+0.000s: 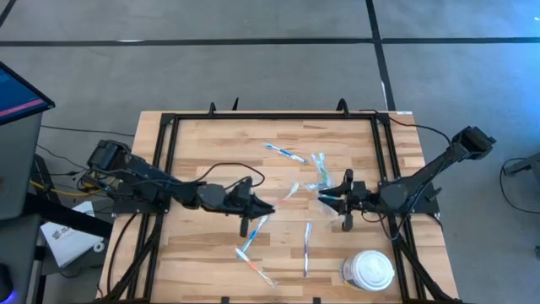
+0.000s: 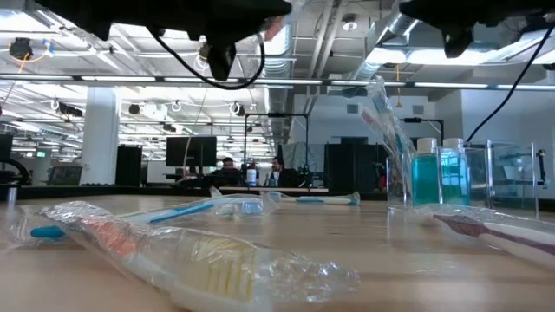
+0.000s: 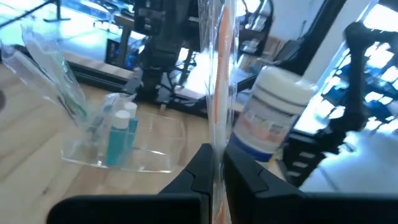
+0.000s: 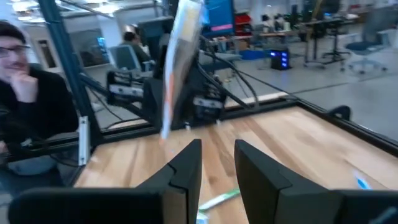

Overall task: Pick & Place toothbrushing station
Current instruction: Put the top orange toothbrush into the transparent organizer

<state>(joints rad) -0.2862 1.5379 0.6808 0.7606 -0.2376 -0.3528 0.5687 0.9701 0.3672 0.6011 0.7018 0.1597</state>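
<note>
The left pincer is clamped tight on a thin toothbrush in a clear crinkly wrapper with an orange streak, which stands upright between its fingers, long axis roughly vertical. The coming move, as I judge it, turns on one relation: the small clear plastic cup lies ahead of that pincer, toward the right arm, so the brush must travel forward and pass to the right pincer. The right pincer hovers just beside the cup with its fingers part-way apart and nothing between them (close enough that it looks ready to take the brush).

The left wrist view shows the cup already holding small teal tubes and wrapped toothbrushes leaning out of it, with the large white round lidded container off to one side of the held brush. The high view cannot show the brush's upright pose, but it does show loose wrapped toothbrushes scattered on the wooden desk, several behind and below the left pincer. The low view shows another wrapped brush with pale yellow bristles lying flat.
</note>
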